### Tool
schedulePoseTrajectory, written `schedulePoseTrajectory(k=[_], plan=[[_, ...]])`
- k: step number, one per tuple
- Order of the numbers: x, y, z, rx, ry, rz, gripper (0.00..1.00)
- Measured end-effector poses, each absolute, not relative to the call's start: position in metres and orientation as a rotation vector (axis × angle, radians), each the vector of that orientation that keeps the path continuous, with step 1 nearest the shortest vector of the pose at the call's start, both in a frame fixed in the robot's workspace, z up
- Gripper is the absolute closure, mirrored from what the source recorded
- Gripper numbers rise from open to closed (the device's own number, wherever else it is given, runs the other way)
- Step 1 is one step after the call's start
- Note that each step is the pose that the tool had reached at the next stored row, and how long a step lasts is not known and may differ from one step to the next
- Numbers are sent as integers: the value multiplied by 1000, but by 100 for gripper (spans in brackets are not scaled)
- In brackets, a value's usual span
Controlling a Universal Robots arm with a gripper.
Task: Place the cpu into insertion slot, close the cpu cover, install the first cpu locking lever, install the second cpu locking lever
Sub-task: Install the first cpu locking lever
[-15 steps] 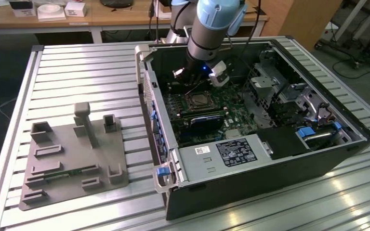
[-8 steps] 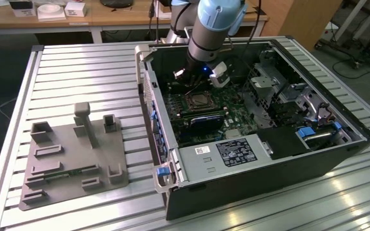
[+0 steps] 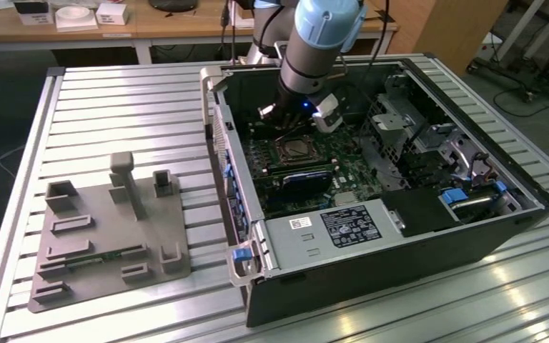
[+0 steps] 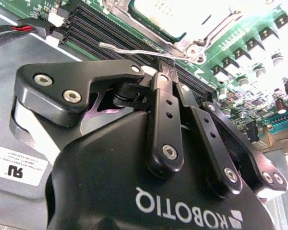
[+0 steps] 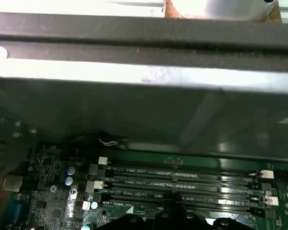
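My tool (image 4: 160,66) is clenched just beside the cpu locking lever (image 4: 129,49). It looks like thin, springy wire, best pressed near its free end.

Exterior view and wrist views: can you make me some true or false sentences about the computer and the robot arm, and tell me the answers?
1. The arm reaches down into the open case. True.
2. The grey fixture lies on the exterior view's right of the case. False: it lies on the left.
3. In the second wrist view, a thin metal lever lies close to the tip of the end effector. True.
4. The memory slots hold memory sticks. False: they look empty.
5. The case lies on a wooden table. False: the table is ribbed metal.
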State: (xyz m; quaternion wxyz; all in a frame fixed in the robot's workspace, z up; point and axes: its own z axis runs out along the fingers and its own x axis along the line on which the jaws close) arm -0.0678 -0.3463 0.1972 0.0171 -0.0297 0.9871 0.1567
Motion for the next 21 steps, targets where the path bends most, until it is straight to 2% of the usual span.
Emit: schedulePoseTrajectory(k=[21], plan=[[-75,-344,196,-93,3064,506,89]])
